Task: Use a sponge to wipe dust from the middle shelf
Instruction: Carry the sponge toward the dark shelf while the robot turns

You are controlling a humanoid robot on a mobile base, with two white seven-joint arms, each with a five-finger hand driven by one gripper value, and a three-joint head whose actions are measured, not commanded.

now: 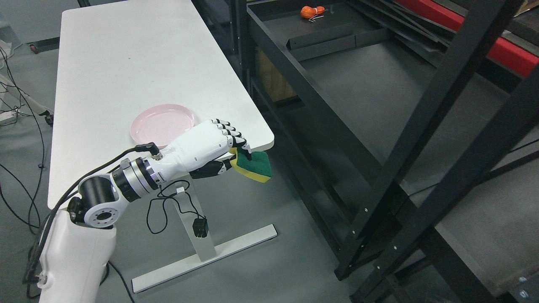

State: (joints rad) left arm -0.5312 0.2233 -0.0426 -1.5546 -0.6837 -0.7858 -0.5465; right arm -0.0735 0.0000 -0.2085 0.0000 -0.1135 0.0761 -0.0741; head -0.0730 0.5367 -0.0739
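Beyond the table corner, left robot hand [219, 145] grips sponge [254, 166]

Even, cool overhead light fills the scene, leaving the white tabletop [126, 63] bright and nearly washed out toward its far edge, with only a faint sheen on the pink plate [162, 122]. The black shelf [379, 97] stays dim and swallows detail, its surface showing mild grain. Shadows are soft, focus is sharp throughout, and straight edges bend slightly near the corners.
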